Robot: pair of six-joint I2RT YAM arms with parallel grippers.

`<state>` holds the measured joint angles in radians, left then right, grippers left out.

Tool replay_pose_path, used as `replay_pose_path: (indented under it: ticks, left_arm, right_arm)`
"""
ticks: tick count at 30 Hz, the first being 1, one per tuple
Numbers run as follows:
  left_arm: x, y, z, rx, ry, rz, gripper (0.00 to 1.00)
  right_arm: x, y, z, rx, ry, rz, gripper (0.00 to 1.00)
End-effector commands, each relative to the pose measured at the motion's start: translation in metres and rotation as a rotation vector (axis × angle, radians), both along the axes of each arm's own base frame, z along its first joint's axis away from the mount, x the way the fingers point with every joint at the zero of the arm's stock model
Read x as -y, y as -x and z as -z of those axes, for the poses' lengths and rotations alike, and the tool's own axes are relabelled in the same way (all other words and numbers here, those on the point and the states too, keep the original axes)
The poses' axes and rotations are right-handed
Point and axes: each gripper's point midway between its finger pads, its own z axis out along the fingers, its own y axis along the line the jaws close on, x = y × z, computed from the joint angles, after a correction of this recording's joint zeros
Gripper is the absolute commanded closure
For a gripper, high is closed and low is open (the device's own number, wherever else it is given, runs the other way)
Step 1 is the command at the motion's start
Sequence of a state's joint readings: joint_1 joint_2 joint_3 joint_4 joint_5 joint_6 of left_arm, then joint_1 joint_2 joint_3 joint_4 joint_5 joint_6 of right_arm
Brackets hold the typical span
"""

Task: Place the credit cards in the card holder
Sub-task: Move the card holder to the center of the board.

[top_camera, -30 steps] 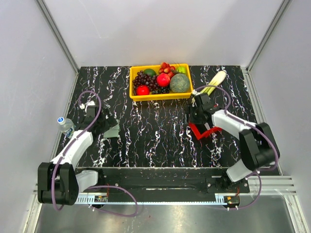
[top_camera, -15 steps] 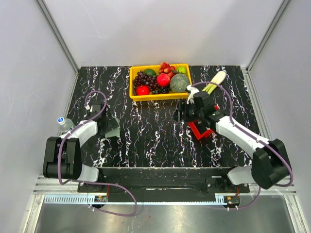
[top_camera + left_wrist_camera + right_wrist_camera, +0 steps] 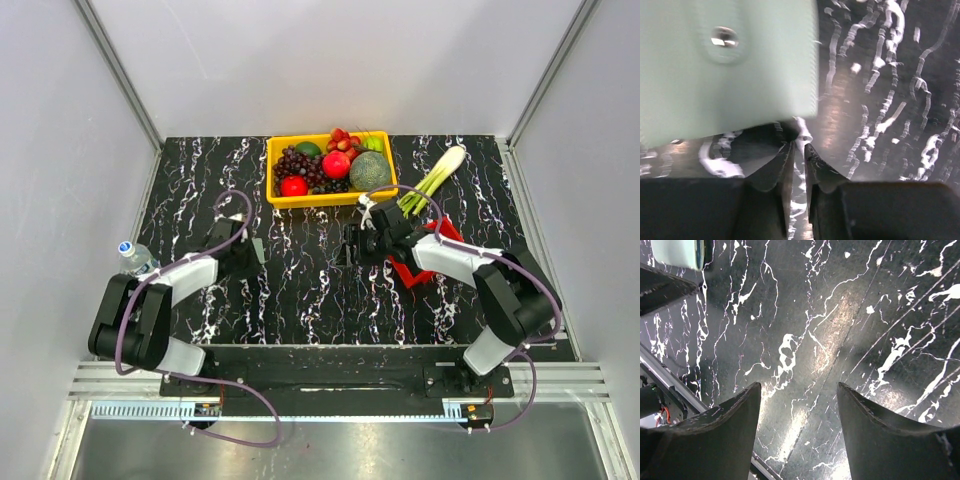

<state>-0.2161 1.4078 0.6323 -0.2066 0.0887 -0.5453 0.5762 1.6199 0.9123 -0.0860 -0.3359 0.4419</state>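
From above, the card holder point(image 3: 252, 247) lies on the black marbled table point(image 3: 300, 300) at about 9 o'clock from its middle. The left gripper point(image 3: 244, 257) is right at the holder's near edge. The right gripper point(image 3: 351, 245) hovers near the table's centre, well apart from the holder. A yellow fruit tray point(image 3: 330, 197) sits at 12 o'clock, a leek point(image 3: 432, 178) at 1 o'clock, a red basket point(image 3: 432, 268) under the right arm at 3 o'clock and a water bottle point(image 3: 134, 257) at the 9 o'clock edge. In the left wrist view the pale grey-green card holder point(image 3: 730, 80), with its snap point(image 3: 724, 37) showing, fills the 10 o'clock area. The left gripper point(image 3: 798, 149) is narrowed to a slim slit just below the holder's lower corner, and I cannot tell whether it pinches anything. In the right wrist view the right gripper point(image 3: 798, 387) stands wide with only table point(image 3: 850, 310) between its fingers point(image 3: 725, 420). A corner of the card holder point(image 3: 677, 252) shows at 10 o'clock.
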Motion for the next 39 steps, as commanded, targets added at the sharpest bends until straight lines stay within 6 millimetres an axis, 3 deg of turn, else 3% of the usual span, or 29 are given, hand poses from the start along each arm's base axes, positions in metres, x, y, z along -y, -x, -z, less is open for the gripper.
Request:
replay_pose_path:
  ticks: [1,2,5,7,11,15,18,20,23,29,34,39]
  left_arm:
    - [0.029,-0.003,0.005,0.025,0.039,0.062,0.84]
    - [0.03,-0.002,0.006,0.025,0.038,0.049,0.83]
    - [0.025,0.0,-0.001,0.074,0.056,-0.024,0.5]
    - [0.018,0.001,-0.013,0.131,0.067,-0.084,0.34]
    - [-0.019,0.002,-0.039,0.21,-0.031,-0.264,0.09]
    - [-0.063,-0.009,-0.056,0.248,-0.114,-0.386,0.04]
    - [-0.076,-0.021,-0.055,0.254,-0.105,-0.387,0.03]
    - [-0.082,-0.025,-0.049,0.228,-0.126,-0.393,0.04]
    - [-0.071,-0.036,-0.041,0.215,-0.085,-0.345,0.07]
    - [-0.059,-0.046,-0.024,0.187,-0.049,-0.288,0.23]
    - [-0.052,-0.052,-0.018,0.192,-0.042,-0.224,0.45]
    - [-0.049,-0.052,-0.01,0.172,-0.058,-0.166,0.83]
  right_arm:
    - [-0.021,-0.007,-0.012,0.032,-0.058,-0.032,0.32]
    - [-0.021,-0.007,-0.011,0.031,-0.056,-0.035,0.32]
    - [-0.02,-0.007,-0.011,0.029,-0.054,-0.032,0.32]
    - [-0.022,-0.01,-0.012,0.037,-0.052,-0.034,0.32]
    - [-0.034,-0.019,-0.012,0.024,-0.073,-0.055,0.31]
    - [-0.054,-0.025,-0.011,0.004,-0.09,-0.09,0.31]
    - [-0.06,-0.026,-0.01,0.001,-0.091,-0.099,0.31]
    - [-0.061,-0.024,-0.009,-0.006,-0.091,-0.1,0.31]
    - [-0.058,-0.021,-0.008,-0.005,-0.083,-0.095,0.31]
    - [-0.049,-0.015,-0.005,-0.004,-0.061,-0.086,0.3]
    - [-0.044,-0.012,-0.001,-0.004,-0.045,-0.081,0.3]
    - [-0.04,-0.01,0.004,-0.012,-0.027,-0.076,0.3]
